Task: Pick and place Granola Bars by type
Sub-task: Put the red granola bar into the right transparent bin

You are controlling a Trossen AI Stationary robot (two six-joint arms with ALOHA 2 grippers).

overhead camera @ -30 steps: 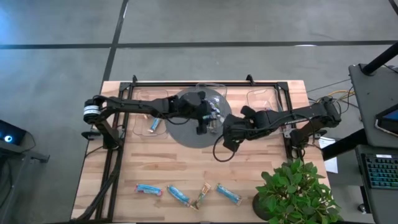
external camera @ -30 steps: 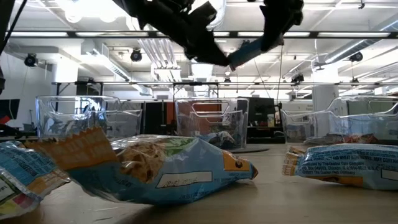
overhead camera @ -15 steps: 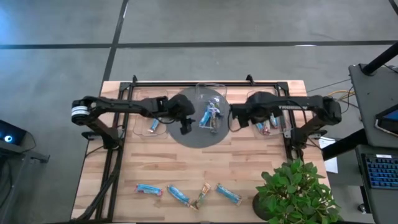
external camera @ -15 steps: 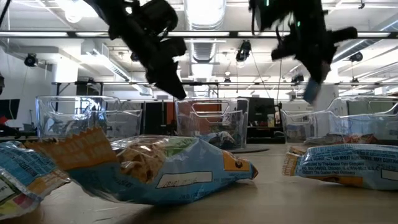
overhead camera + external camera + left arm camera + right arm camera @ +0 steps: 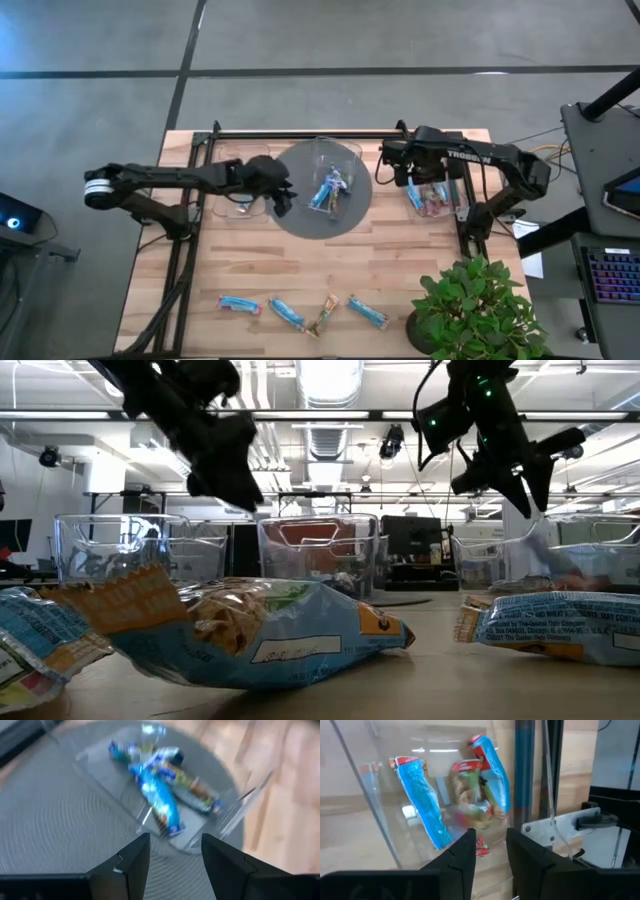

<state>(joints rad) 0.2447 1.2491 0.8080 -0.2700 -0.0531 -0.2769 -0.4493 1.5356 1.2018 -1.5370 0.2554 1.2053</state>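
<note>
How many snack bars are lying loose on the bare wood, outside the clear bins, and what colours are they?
blue bars: 3
tan bar: 1
Total: 4

Four granola bars (image 5: 302, 312) lie loose; three clear bins (image 5: 340, 160).
</note>
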